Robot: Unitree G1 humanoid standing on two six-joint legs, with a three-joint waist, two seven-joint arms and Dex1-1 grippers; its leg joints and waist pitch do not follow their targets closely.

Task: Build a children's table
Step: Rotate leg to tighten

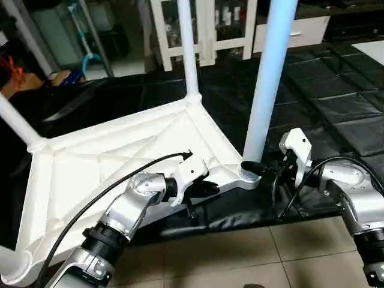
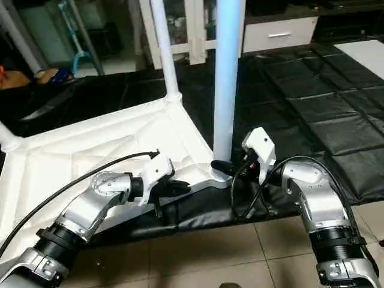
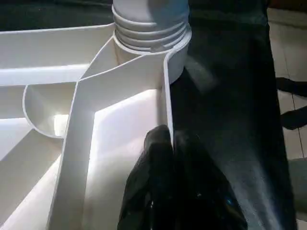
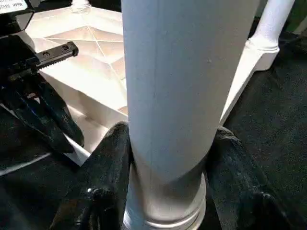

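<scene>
The white tabletop (image 1: pixel 120 156) lies upside down on a black mat, ribbed underside up. A long white leg (image 1: pixel 267 84) stands upright in the near corner socket (image 1: pixel 249 175), its threaded end showing in the left wrist view (image 3: pixel 151 28). My right gripper (image 4: pixel 168 158) is shut on this leg just above the socket, one black finger (image 4: pixel 108 167) on each side. My left gripper (image 1: pixel 207 187) is shut on the tabletop's thin front rim (image 3: pixel 168 91), a short way left of that corner. Further legs stand at the far corner (image 1: pixel 189 48) and the left corner (image 1: pixel 15 123).
The black padded mat (image 1: pixel 336 102) stretches right and back. Beige floor tiles (image 1: pixel 240 252) lie just in front of the tabletop's edge. A white glass-door cabinet (image 1: pixel 210 30) and a white drawer unit (image 1: pixel 294 33) stand behind. Clutter sits at the back left (image 1: pixel 66 75).
</scene>
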